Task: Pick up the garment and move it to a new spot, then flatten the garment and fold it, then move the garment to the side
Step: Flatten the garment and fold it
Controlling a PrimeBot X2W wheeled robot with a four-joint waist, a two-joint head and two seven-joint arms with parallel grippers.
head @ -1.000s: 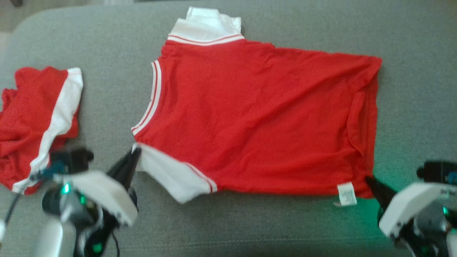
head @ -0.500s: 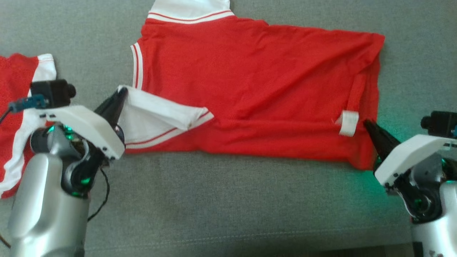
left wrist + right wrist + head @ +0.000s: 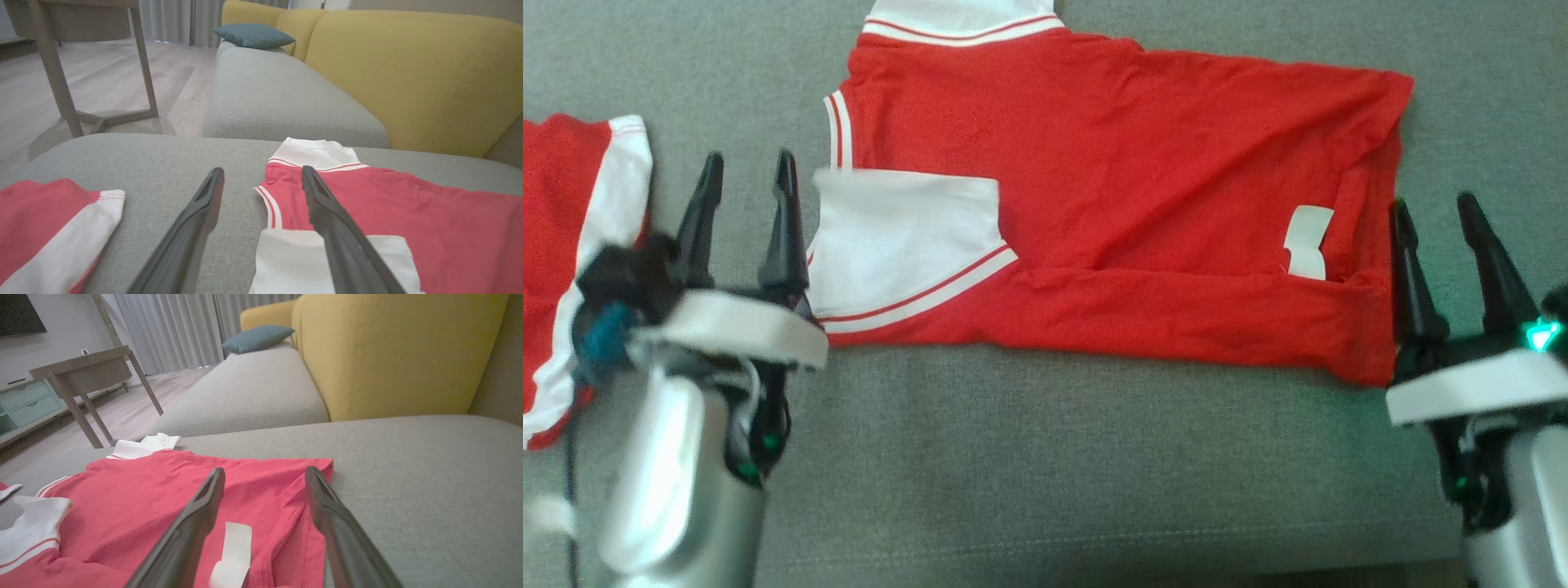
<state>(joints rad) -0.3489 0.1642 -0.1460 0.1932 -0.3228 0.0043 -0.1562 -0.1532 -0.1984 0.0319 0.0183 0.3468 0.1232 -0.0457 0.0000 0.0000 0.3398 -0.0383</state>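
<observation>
The garment [image 3: 1127,188] is a red shirt with white sleeves and a white collar, spread on the grey sofa cushion [image 3: 1054,457]. Its near edge lies folded up over the body, with a white sleeve [image 3: 898,237] and a white label [image 3: 1307,241] on top. My left gripper [image 3: 748,159] stands open just left of the folded sleeve, holding nothing. At the hem's right corner my right gripper [image 3: 1432,202] is open and empty too. The left wrist view has the open left gripper [image 3: 261,171] over the sleeve's edge of the garment [image 3: 408,204]. The right wrist view has the open right gripper [image 3: 265,471] above the hem of the garment [image 3: 143,490].
A second red and white garment [image 3: 572,245] lies bunched at the cushion's left end. Behind stands a yellow sofa back [image 3: 408,73] with a teal pillow [image 3: 253,36]. A wooden table [image 3: 94,61] stands on the floor beyond the cushion.
Both grippers carried the garment's near edge up over its body, then opened and let it go. The sleeve and label now lie flat on the red cloth.
</observation>
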